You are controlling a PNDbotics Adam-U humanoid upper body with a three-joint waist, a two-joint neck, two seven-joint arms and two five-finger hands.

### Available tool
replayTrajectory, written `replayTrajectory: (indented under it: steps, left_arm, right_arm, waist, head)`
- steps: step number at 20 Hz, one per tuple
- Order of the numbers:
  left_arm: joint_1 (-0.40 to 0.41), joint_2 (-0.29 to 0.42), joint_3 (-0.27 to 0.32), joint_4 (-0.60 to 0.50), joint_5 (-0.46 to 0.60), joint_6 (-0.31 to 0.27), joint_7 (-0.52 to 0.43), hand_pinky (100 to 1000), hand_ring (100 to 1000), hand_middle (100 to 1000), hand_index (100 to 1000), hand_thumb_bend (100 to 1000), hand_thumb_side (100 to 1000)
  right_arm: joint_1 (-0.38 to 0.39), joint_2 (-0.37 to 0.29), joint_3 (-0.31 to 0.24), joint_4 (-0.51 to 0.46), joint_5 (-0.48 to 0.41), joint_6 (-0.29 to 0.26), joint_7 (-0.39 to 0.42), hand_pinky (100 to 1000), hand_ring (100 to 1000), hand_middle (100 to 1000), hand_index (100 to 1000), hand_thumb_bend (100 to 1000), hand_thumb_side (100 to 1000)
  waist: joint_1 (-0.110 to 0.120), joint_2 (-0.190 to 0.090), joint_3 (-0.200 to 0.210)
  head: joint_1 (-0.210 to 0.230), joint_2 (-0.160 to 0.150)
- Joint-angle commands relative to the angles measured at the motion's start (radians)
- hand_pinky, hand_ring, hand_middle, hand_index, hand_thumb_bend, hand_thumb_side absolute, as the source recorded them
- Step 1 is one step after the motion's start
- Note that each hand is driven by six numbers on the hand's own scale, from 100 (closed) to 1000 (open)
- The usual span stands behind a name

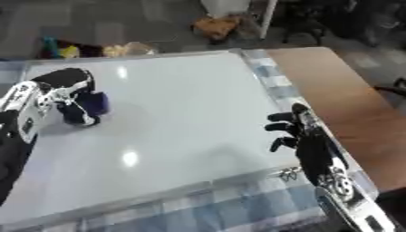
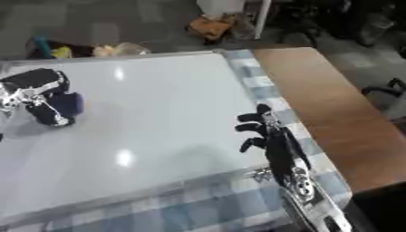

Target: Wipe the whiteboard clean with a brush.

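At the far left we see the left hand (image 1: 70,97) with its fingers curled round a dark blue brush (image 1: 97,102), pressing it onto the whiteboard (image 1: 182,113) near its left edge. The whiteboard lies flat on a blue checked cloth (image 1: 238,206), its surface glossy and unmarked. To the right, our right hand (image 1: 305,136) hovers over the whiteboard's right edge, fingers loosely bent, holding nothing. Beyond it lies a brown wooden table (image 1: 341,95).

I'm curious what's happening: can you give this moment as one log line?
left hand: shut on blue brush | brush: on whiteboard | right hand: idle at board's right edge
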State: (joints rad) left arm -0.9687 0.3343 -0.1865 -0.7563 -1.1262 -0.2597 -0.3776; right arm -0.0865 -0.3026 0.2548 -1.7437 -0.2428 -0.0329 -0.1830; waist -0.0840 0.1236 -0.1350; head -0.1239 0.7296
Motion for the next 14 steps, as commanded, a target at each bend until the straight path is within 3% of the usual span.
replayTrajectory:
  steps: [1, 7, 8, 14]
  left_arm:
    - [-0.008, -0.003, 0.004, 0.017, -0.024, -0.002, 0.005, 552, 554, 490, 100, 619, 100]
    - [0.0, -0.007, 0.01, 0.032, -0.035, -0.014, 0.009, 605, 617, 527, 100, 708, 100]
    - [0.002, -0.007, 0.011, 0.033, -0.035, -0.016, 0.011, 621, 633, 549, 110, 766, 170]
    - [0.014, -0.006, 0.013, 0.042, -0.035, -0.026, 0.016, 649, 659, 582, 139, 884, 292]
  right_arm:
    - [-0.003, -0.005, -0.001, -0.011, 0.004, -0.001, 0.003, 379, 686, 695, 656, 100, 1000]
    - [-0.003, -0.005, -0.001, -0.011, 0.004, 0.0, 0.004, 379, 686, 695, 656, 100, 1000]
    - [-0.003, -0.005, -0.001, -0.011, 0.004, 0.0, 0.004, 379, 686, 695, 656, 100, 1000]
    - [-0.002, -0.005, -0.002, -0.013, 0.005, 0.001, 0.005, 379, 686, 696, 656, 100, 1000]
  waist:
    - [-0.001, -0.008, -0.002]
    - [-0.003, -0.008, -0.001]
    - [-0.004, -0.008, -0.001]
    - [-0.006, -0.006, 0.001]
  head:
    - [0.003, 0.005]
    - [0.002, 0.005]
    - [0.002, 0.005]
    - [0.001, 0.006]
